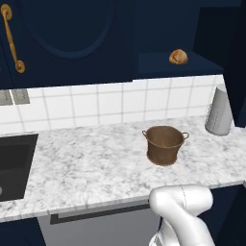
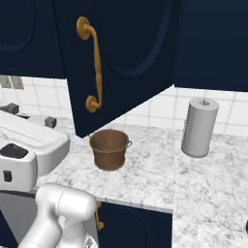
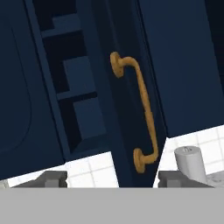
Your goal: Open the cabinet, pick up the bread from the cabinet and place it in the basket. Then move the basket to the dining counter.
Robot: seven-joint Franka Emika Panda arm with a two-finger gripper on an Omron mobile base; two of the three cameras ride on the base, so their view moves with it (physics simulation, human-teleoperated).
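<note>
Cabinet door swung open, jaws apart and holding nothing.

From the hand view I see the gripper (image 3: 111, 179) with its two finger tips spread wide, one either side of the open door's edge, nothing between them; the brass handle (image 3: 139, 111) sits at 12 o'clock of the jaws, clear of both tips. The cabinet (image 1: 72, 33) stands open: in the left base view the bread (image 1: 178, 56) rests on the exposed shelf, at 12 o'clock above the basket (image 1: 164, 144). The basket stands upright on the marble bench (image 1: 86, 163), well apart from the grey cylinder (image 1: 219, 111) at its 2 o'clock. In the right base view the open door hangs just above the basket. A black sink (image 1: 14, 166) lies at the bench's 9 o'clock end.
</note>
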